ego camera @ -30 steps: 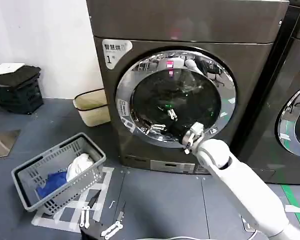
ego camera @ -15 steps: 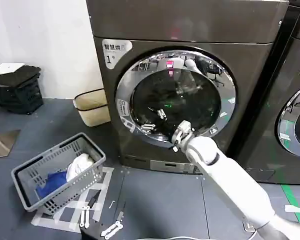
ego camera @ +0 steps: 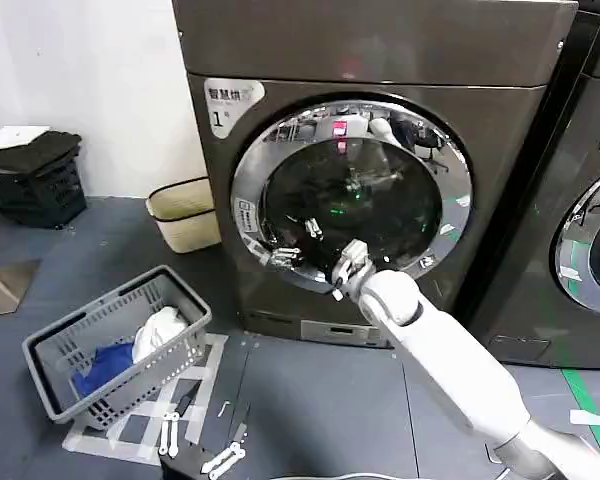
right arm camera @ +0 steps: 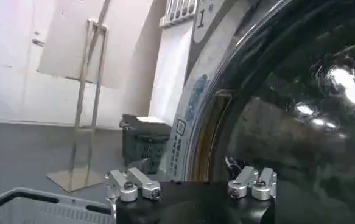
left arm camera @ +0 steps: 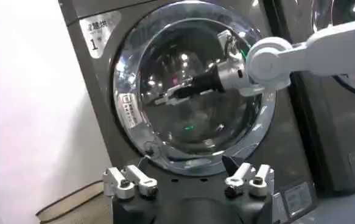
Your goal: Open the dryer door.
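Hook the right claw [ego camera: 285,256], fingers apart, behind the left chrome rim of the dryer door [ego camera: 351,195], then pull outward.

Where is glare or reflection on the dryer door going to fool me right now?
Head view: the dryer door glass mirrors the right claw and a green spot, and the chrome rim reflects the room. Left wrist view: bright ceiling-light spots scatter over the glass. Right wrist view: strong highlights on the dark glass, close up; the rim edge curves hard.
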Tool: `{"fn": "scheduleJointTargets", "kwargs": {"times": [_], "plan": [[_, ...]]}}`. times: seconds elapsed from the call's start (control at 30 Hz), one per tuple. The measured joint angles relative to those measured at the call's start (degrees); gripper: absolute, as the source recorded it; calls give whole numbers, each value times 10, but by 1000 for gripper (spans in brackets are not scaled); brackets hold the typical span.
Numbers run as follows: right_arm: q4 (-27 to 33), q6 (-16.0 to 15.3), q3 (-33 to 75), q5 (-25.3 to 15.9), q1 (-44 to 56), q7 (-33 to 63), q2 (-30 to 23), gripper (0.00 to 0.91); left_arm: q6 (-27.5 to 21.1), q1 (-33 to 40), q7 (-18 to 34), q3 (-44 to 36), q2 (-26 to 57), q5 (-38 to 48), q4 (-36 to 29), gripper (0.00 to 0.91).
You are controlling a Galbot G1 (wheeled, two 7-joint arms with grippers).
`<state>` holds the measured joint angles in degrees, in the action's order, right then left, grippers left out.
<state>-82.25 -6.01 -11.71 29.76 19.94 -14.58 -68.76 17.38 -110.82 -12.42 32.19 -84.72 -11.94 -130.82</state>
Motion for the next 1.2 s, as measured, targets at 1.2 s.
{"fn": "scheduleJointTargets", "kwargs": {"times": [1.2], "plan": [[129,21,-27,-24,-64,-30,-87,907,0,-4,0,3,0,2,-6,907]]}}
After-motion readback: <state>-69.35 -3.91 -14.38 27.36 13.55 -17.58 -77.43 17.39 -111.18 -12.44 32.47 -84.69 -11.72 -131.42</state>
